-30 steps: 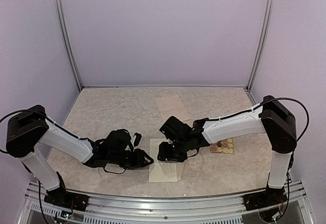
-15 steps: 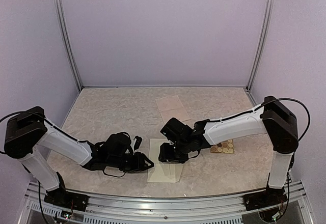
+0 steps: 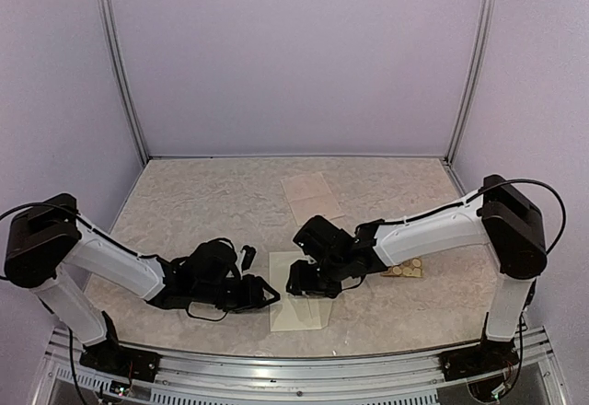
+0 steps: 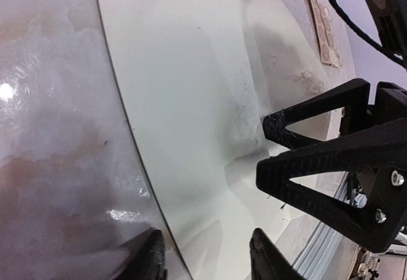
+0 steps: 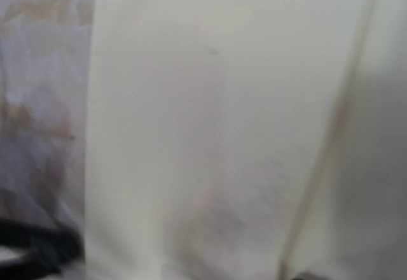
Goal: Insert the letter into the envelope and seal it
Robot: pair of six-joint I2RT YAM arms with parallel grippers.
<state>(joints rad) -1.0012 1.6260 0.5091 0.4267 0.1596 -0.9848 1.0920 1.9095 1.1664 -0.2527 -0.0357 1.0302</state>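
Observation:
The cream envelope (image 3: 299, 308) lies flat near the table's front edge and fills the left wrist view (image 4: 191, 102) and the blurred right wrist view (image 5: 216, 114). My left gripper (image 3: 269, 295) is at its left edge. Its jaws stand open (image 4: 206, 254), one fingertip over the table and one over the paper, with nothing held. My right gripper (image 3: 306, 283) points down onto the envelope's far part. In the left wrist view its two black fingers (image 4: 318, 178) stand apart with their tips on the paper. I cannot pick out the letter for certain.
A pinkish-beige paper sheet (image 3: 308, 189) lies flat at the back middle. A small tan sheet of round brown stickers (image 3: 406, 267) lies to the right, also in the left wrist view (image 4: 321, 28). A metal rail (image 3: 294, 368) runs along the near edge.
The left gripper has crept slightly nearer along the envelope's left edge. The right forearm has shifted a little, with its gripper still on the envelope.

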